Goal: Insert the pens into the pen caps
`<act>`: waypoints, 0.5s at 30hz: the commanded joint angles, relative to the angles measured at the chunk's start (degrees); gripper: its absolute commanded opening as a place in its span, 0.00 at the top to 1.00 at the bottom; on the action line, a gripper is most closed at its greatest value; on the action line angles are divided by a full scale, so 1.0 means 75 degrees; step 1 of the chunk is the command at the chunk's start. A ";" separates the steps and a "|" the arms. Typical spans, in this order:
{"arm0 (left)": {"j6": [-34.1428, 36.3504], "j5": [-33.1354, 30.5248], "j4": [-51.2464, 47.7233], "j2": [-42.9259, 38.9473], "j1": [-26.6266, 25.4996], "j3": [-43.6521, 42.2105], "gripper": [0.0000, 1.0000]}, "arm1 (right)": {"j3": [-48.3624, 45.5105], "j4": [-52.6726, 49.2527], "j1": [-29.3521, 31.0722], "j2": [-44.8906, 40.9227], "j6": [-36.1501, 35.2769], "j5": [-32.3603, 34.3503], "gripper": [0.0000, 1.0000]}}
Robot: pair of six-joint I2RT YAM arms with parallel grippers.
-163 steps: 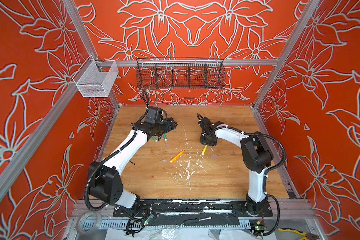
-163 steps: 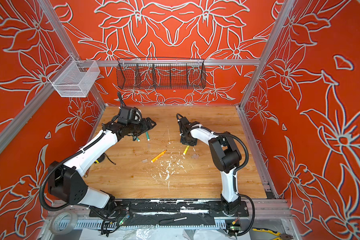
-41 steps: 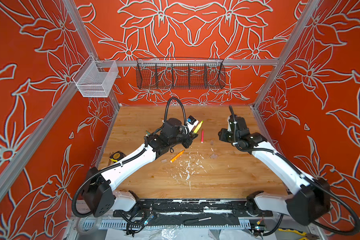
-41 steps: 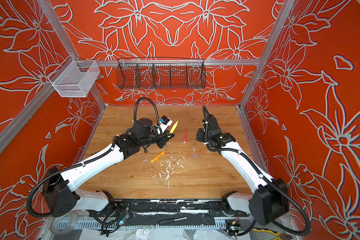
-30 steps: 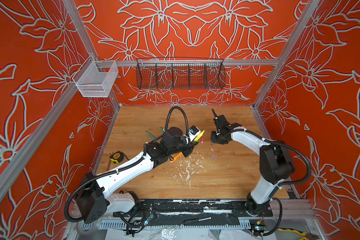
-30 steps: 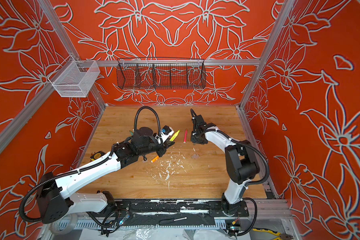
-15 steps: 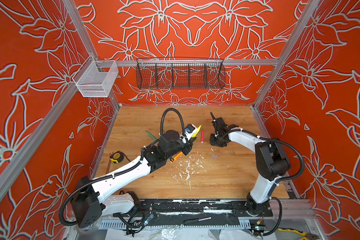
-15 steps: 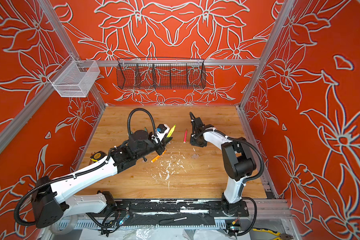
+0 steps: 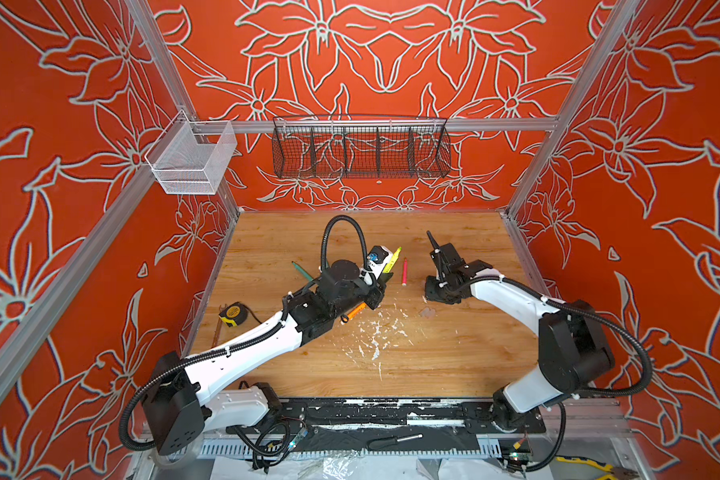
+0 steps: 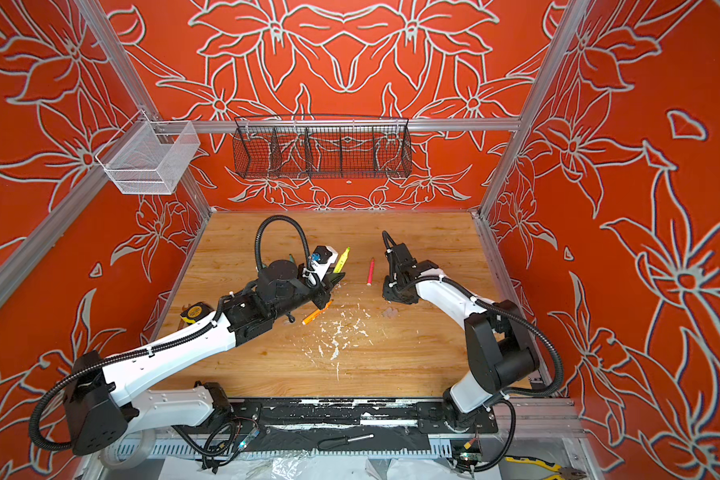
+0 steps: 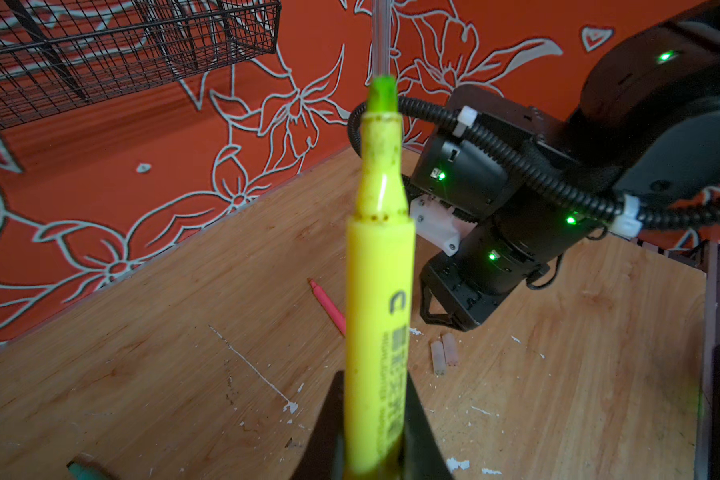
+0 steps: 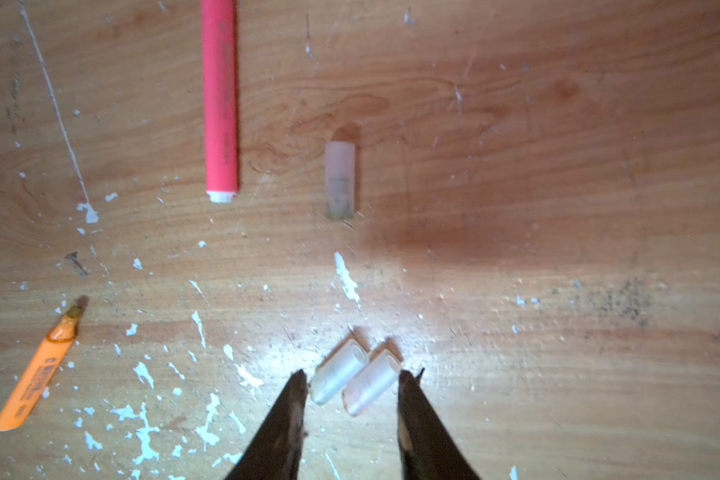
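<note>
My left gripper (image 11: 375, 388) is shut on the yellow pen (image 11: 379, 291), whose bare tip points up and away; both top views show this pen (image 9: 393, 259) (image 10: 341, 259) held above the table. My right gripper (image 12: 352, 376) points down at the wood and is open. Two clear pen caps (image 12: 335, 376) (image 12: 371, 382) lie side by side between its fingertips, untouched. A third cap (image 12: 340, 178) lies farther off, beside the pink pen (image 12: 220, 99) (image 9: 404, 272). The orange pen (image 12: 36, 374) (image 9: 356, 311) lies under my left arm. A teal pen (image 9: 302, 271) lies behind that arm.
White paint flecks (image 9: 375, 336) dot the wood at mid-table. A yellow tape measure (image 9: 233, 311) sits by the left wall. A black wire basket (image 9: 360, 151) hangs on the back rail and a white mesh bin (image 9: 192, 160) on the left rail. A screwdriver (image 9: 395, 439) lies on the front rail.
My right gripper has come down close to the table over the two caps and its jaws have spread wider. My left gripper keeps the yellow pen and has barely shifted.
</note>
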 commanded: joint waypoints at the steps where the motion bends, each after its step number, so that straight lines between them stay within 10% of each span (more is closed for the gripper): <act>1: -0.0123 0.0100 0.0078 0.0137 -0.0077 0.0205 1.00 | -0.0384 -0.0298 0.0021 -0.0317 0.0183 0.0271 0.61; 15: -0.0147 0.0047 0.0048 0.0151 -0.0118 0.0236 1.00 | -0.0648 0.0370 0.0050 0.0239 0.0626 -0.0137 0.65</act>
